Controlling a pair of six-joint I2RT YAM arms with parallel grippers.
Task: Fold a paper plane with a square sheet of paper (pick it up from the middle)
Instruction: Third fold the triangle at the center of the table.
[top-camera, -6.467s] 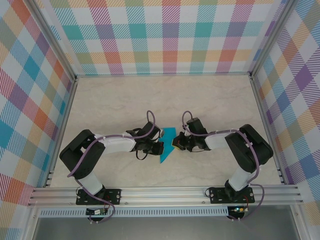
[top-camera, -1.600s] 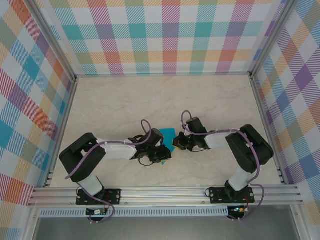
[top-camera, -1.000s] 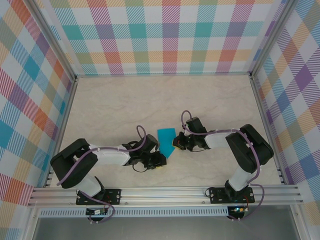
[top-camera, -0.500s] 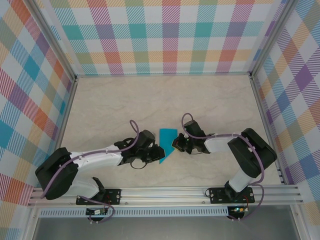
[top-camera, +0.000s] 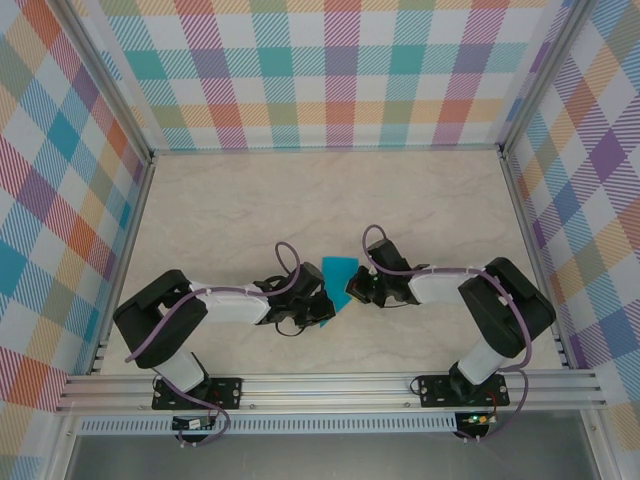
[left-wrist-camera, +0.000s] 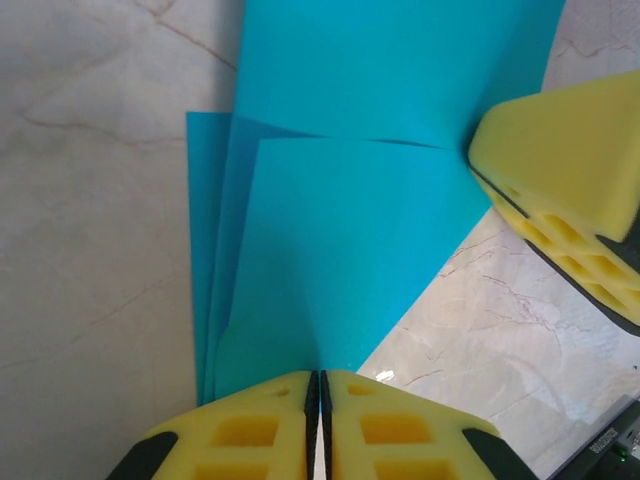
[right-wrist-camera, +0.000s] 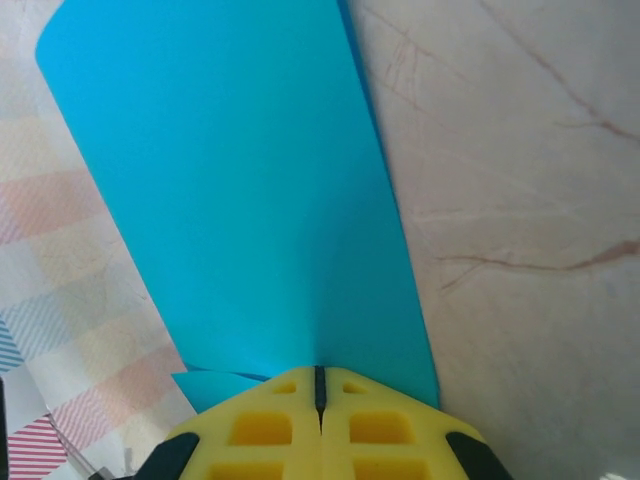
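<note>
My left tool (left-wrist-camera: 318, 375) is closing on the paper (left-wrist-camera: 370, 200) at its 6 o'clock tip, while my right tool (right-wrist-camera: 320, 372) seemingly clamps its 3 o'clock edge.

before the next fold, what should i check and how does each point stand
1. Left claw gripping the teal paper: not yet, pads still closing on its near tip.
2. Right claw gripping the paper: ok, pads closed on an edge.
3. Claws apart from each other: ok, they are at different edges with a gap between them.
4. Folded layers lying flush: not ok, staggered edges show along one side in the left wrist view.
5. Paper flat on the table: cannot tell, it looks bowed in the right wrist view.
</note>
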